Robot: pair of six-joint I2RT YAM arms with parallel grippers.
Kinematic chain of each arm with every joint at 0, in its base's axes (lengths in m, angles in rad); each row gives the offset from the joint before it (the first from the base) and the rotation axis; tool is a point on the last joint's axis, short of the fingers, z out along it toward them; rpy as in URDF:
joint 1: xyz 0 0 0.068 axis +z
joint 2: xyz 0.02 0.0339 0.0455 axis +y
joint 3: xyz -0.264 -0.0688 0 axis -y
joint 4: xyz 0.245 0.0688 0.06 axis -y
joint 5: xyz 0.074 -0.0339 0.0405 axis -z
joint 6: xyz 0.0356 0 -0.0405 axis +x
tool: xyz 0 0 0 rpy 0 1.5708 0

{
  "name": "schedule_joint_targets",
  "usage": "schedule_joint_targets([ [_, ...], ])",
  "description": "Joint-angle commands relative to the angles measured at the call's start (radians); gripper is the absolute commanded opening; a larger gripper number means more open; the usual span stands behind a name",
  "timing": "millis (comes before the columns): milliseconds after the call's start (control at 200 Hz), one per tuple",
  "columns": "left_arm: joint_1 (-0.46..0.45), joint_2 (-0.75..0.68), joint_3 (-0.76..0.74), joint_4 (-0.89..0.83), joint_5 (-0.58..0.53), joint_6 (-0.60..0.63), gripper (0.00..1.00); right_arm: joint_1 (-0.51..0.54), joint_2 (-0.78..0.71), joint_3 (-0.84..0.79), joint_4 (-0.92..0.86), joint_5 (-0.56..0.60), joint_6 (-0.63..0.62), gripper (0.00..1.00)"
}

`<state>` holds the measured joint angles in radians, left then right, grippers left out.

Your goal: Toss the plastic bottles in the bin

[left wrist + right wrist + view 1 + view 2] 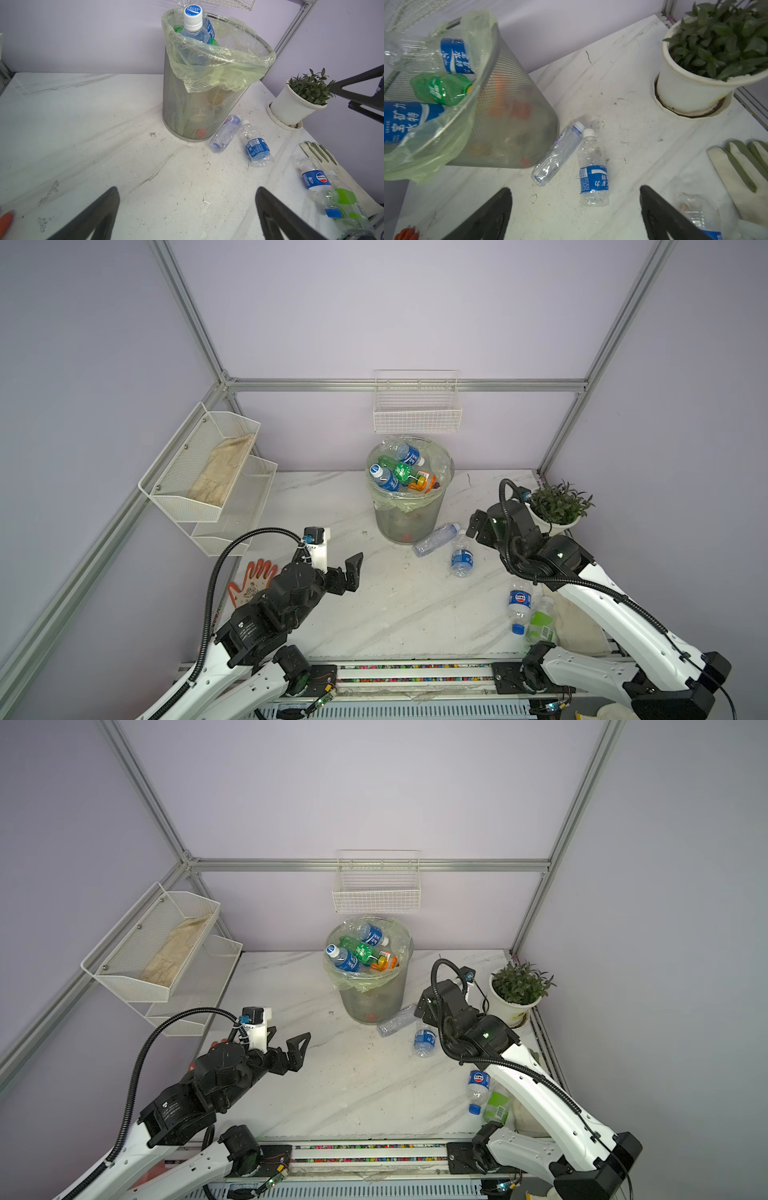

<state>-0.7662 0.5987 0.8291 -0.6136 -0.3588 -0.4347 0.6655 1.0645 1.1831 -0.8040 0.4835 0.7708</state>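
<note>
counting four lying flat on the worktop (374, 614): a clear bottle (436, 539) touching the foot of the bin (409, 516) at its 4 o'clock, a blue-label bottle (462, 558) just beside that, a pepsi bottle (519, 605) and a green-label bottle (541, 620) close together at the worktop's 4 o'clock. guessing empty, so light, thin, squashy and slippery; best pinched gently across the middle. finding the bin heaped to the rim with piled bottles (390, 481), blue, green and orange. finding the left end effector (286, 1039) and right end effector (477, 527) wide open, holding nothing.
</note>
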Motion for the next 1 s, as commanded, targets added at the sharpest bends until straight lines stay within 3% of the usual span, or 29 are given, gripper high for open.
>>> schedule_joint_targets([
  [0,0.001,-0.002,0.027,0.050,0.025,-0.001,1.00,-0.007,-0.042,-0.055,-0.152,0.089,0.210,0.98],
  [185,0.001,-0.004,0.017,0.063,0.029,-0.001,1.00,-0.015,0.088,-0.101,-0.418,0.094,0.487,0.97],
  [300,0.001,-0.009,0.014,0.065,0.033,-0.004,1.00,-0.028,0.222,-0.122,-0.514,0.060,0.544,0.97],
  [410,0.001,-0.022,0.008,0.065,0.032,-0.004,1.00,-0.031,0.251,-0.187,-0.494,-0.002,0.577,0.97],
  [565,0.001,-0.048,-0.004,0.064,0.027,-0.001,1.00,-0.098,0.213,-0.249,-0.455,-0.034,0.558,0.97],
  [785,0.001,-0.062,-0.009,0.057,0.023,-0.001,1.00,-0.265,0.204,-0.286,-0.323,-0.089,0.364,0.97],
  [995,0.001,-0.083,-0.015,0.042,0.014,0.000,1.00,-0.352,0.255,-0.312,-0.223,-0.120,0.277,0.97],
])
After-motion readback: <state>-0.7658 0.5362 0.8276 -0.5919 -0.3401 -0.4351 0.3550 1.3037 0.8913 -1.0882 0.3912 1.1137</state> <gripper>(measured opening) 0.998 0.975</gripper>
